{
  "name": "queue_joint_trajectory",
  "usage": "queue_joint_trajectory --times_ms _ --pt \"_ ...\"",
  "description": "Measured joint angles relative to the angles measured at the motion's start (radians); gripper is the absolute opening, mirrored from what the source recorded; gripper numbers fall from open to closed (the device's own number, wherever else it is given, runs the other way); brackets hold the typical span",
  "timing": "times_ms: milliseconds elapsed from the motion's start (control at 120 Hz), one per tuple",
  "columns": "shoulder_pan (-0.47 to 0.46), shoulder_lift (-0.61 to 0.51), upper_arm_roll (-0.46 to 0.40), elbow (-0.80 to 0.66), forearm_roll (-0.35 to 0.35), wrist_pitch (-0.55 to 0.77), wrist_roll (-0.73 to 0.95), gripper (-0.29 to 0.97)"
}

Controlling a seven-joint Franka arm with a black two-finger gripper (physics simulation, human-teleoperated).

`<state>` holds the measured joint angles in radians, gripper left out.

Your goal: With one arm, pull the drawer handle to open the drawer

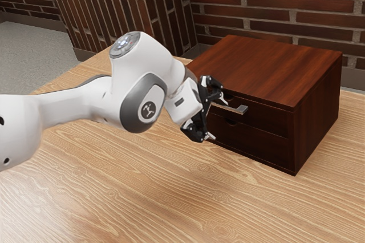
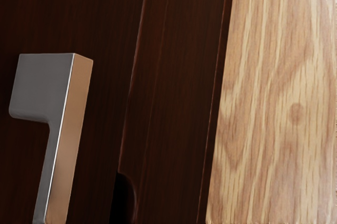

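Sim, single arm.

- Cabinet (image 1: 274,66): dark wood, sits on tabletop (image 1: 142,197), brick wall (image 1: 274,3) behind it. Two drawers in its front face, stacked.
- Upper drawer (image 1: 262,118): front looks flush w/ cabinet face, no gap seen.
- Handle (image 1: 232,108): grey metal bar, stands off the upper drawer front, approx. horizontal.
- Lower drawer (image 1: 251,143): directly under the upper one, small notch at its top edge.
- Hand (image 1: 212,114): right at cabinet front, at the handle end farthest from the cabinet's visible side panel. Fingers spread wide, one above bar level, one below. Gap clearly wider than the bar, so not pinching it. Contact w/ bar: can't tell.
- Wrist view: handle (image 2: 58,129) close up, bent end and flat face visible against the dark drawer front. Notch (image 2: 125,192) beside it. Tabletop (image 2: 279,103) past the cabinet edge.
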<state>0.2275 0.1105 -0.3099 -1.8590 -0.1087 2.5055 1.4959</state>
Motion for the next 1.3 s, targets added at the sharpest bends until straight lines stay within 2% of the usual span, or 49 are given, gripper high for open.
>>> queue_joint_trajectory --times_ms 250,458,892,1108,1300 --pt "0.003 -0.047 0.000 -0.040 0.000 -0.003 -0.004 0.63" --pt "0.006 -0.105 -0.003 -0.111 0.002 -0.003 -0.011 0.69" --pt "0.005 -0.284 0.006 -0.296 0.002 0.006 -0.028 0.64" --pt "0.003 -0.360 0.008 -0.376 0.000 0.013 -0.038 0.70" --pt "0.005 -0.405 0.007 -0.414 -0.001 0.016 -0.049 0.67"
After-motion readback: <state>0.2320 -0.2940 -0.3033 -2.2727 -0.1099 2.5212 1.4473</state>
